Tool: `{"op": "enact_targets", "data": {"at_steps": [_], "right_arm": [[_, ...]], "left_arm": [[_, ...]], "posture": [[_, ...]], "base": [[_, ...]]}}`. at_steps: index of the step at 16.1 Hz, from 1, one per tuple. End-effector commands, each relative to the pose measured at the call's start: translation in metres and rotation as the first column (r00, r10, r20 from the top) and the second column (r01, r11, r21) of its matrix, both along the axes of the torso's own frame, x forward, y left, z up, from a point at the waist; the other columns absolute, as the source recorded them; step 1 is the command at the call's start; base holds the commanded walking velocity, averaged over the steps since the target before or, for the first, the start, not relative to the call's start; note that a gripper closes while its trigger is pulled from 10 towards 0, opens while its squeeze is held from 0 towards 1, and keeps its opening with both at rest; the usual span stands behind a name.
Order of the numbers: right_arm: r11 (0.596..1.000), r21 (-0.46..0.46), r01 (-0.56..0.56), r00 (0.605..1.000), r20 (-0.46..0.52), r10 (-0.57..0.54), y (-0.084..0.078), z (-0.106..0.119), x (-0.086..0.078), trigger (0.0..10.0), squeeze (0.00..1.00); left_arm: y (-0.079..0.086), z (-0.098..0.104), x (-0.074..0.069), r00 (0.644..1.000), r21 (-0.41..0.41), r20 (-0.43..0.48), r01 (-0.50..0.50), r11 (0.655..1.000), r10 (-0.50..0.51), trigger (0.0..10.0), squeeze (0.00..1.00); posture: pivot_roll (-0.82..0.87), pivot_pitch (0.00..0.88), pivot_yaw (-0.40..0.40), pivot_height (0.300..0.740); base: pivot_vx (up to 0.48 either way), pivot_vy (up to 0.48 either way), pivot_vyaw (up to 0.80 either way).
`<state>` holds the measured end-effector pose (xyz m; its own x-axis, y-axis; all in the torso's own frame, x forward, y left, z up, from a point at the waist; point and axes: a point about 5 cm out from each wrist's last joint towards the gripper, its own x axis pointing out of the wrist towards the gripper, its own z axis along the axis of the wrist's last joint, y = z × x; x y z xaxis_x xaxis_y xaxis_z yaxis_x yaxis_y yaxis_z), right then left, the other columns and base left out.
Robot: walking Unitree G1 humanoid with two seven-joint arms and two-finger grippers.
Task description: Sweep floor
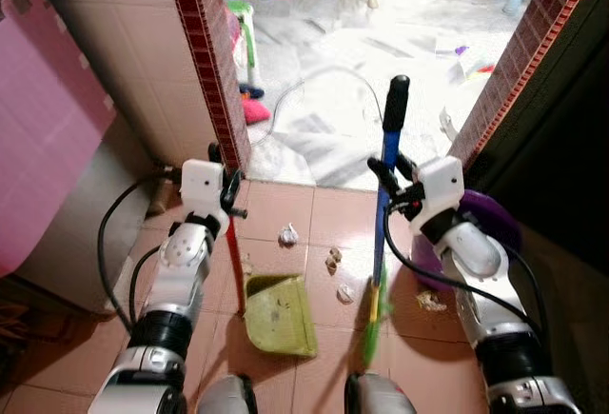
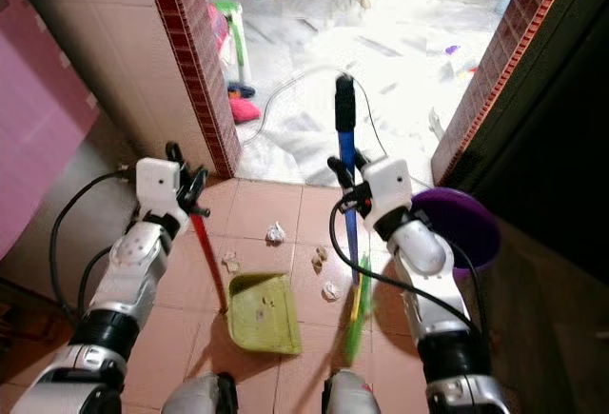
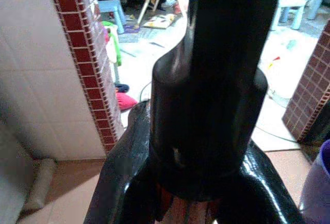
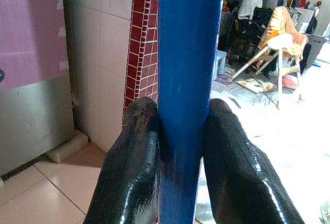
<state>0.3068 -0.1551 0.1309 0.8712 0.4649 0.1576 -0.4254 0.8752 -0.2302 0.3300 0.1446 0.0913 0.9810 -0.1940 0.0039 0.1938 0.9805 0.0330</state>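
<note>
My right gripper (image 1: 388,186) is shut on the blue handle of a broom (image 1: 384,200); its green and yellow bristles (image 1: 372,324) rest on the terracotta tiles. The right wrist view has both fingers (image 4: 131,172) pressed against the blue handle (image 4: 188,80). My left gripper (image 1: 226,186) is shut on the red handle (image 1: 233,262) of a green dustpan (image 1: 279,314) that lies flat on the floor. In the left wrist view the handle's black top (image 3: 216,80) sits between the fingers. Crumpled paper scraps (image 1: 288,235) (image 1: 333,259) (image 1: 345,292) lie between dustpan and broom, another (image 1: 430,301) to the right.
A red-brick-edged tiled wall (image 1: 205,62) stands at left, another brick edge (image 1: 519,62) at right, framing a doorway to a bright white floor with a cable (image 1: 314,81), stools and toys. A purple bucket (image 1: 490,224) stands by my right arm. A pink panel (image 1: 43,119) is far left.
</note>
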Motion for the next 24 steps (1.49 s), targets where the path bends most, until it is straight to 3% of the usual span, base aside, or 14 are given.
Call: {"op": "enact_targets", "data": {"at_steps": [1,4,7,9,12,17,21,24], "right_arm": [[0.999,-0.014,-0.033,0.999,0.030,0.033,0.006,0.006,0.004,10.0,0.00],[0.997,0.032,-0.063,0.997,0.034,0.062,0.015,0.007,0.010,10.0,0.00],[0.975,0.181,-0.129,0.992,0.013,0.129,0.031,0.013,0.013,10.0,0.00],[0.930,0.316,-0.186,0.981,-0.001,0.196,0.044,0.023,0.010,10.0,0.00],[0.884,0.400,-0.243,0.962,-0.018,0.273,0.044,0.031,-0.001,10.0,0.00],[0.865,0.388,-0.318,0.927,-0.065,0.370,0.027,0.043,-0.017,10.0,0.00],[0.956,0.193,-0.221,0.974,-0.009,0.227,0.003,0.060,-0.023,10.0,0.00],[0.972,0.176,-0.156,0.987,-0.001,0.158,-0.007,0.065,-0.028,10.0,0.00]], "left_arm": [[-0.002,0.010,0.005,0.999,-0.012,0.053,0.001,1.000,0.000,10.0,0.00],[-0.007,0.009,0.007,0.998,-0.034,0.055,0.011,0.999,-0.009,10.0,0.00],[-0.016,0.007,0.009,0.998,-0.040,0.045,0.035,0.999,-0.033,10.0,0.00],[-0.019,0.007,0.010,0.998,-0.044,0.047,0.036,0.998,-0.034,10.0,0.00],[-0.020,0.004,0.010,0.999,-0.051,0.043,0.033,0.998,-0.031,10.0,0.00],[-0.027,0.004,0.013,0.998,-0.058,0.038,0.045,0.997,-0.043,10.0,0.00],[-0.026,0.007,0.018,0.999,-0.061,0.041,0.034,0.998,-0.031,10.0,0.00],[-0.025,0.008,0.020,0.999,-0.057,0.040,0.026,0.998,-0.024,10.0,0.00]], "posture": [[-0.19,0.216,0.029,0.740],[-0.19,0.269,0.022,0.740],[-0.20,0.288,0.016,0.740],[-0.20,0.292,0.012,0.740],[-0.22,0.289,0.006,0.740],[-0.25,0.264,0.007,0.740],[-0.27,0.237,0.009,0.740],[-0.28,0.223,0.004,0.740]], "base": [[0.000,0.000,0.00],[0.000,0.000,0.00],[0.000,0.000,0.00],[0.000,0.000,0.00],[0.000,0.000,0.00],[0.000,0.000,0.00],[0.000,0.000,0.00],[0.000,0.000,0.00]]}}
